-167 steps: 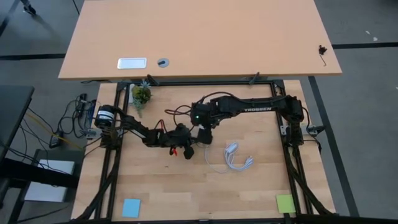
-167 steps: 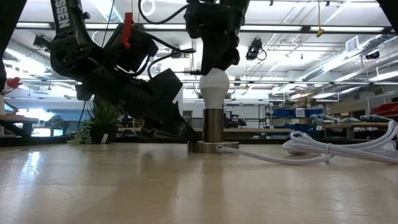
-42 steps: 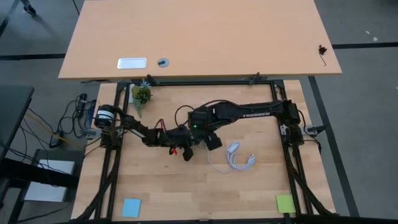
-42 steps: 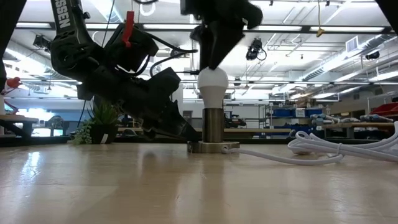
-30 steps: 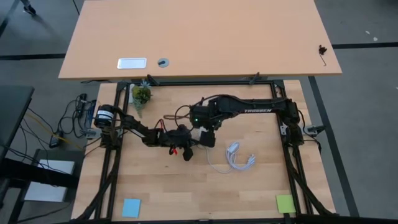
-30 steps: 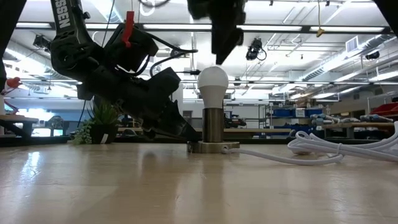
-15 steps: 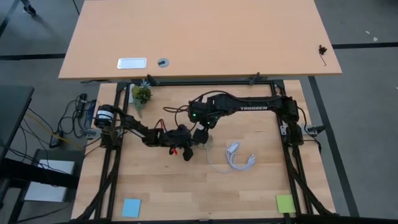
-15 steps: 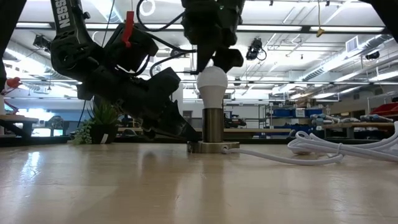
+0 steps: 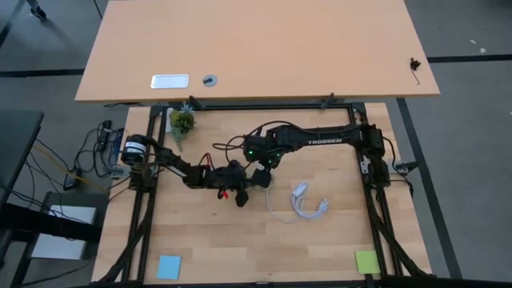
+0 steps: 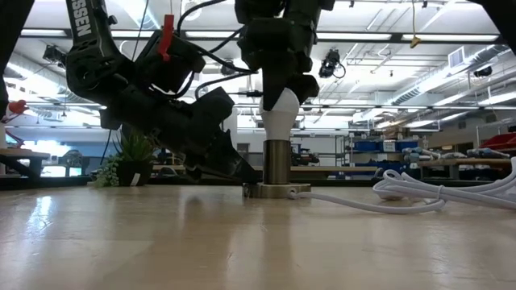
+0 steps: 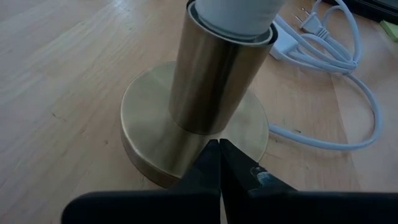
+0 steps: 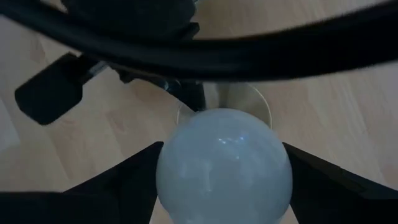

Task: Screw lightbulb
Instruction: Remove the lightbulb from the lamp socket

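Observation:
The white lightbulb stands upright with its base in a brass socket tube, which rises from a round brass disc lying flat on the table. My right gripper comes down from above and is shut on the bulb's head. In the high view the right gripper hides the bulb. My left gripper is shut, with its tips on the disc at the foot of the tube. It also shows in the low view. My right gripper holds the bulb's rounded head between its two fingers, one on each side. The fingers point down from above. The bulb stands upright in the socket tube. My left gripper presses its shut fingertips on the disc's top, right at the foot of the tube. It comes slanting down from the table's left side. The disc lies flat on the table.
A coiled white cable with a plug runs from the disc toward the table's right, and shows in the low view. A small potted plant stands at the far left. A blue pad and a green pad lie near the front edge.
My right gripper stood clear above the bulb a second ago. It has turned about its wrist and come down over the bulb's head, so that its fingers now stand around it. The bulb, the socket and my left gripper have kept still.

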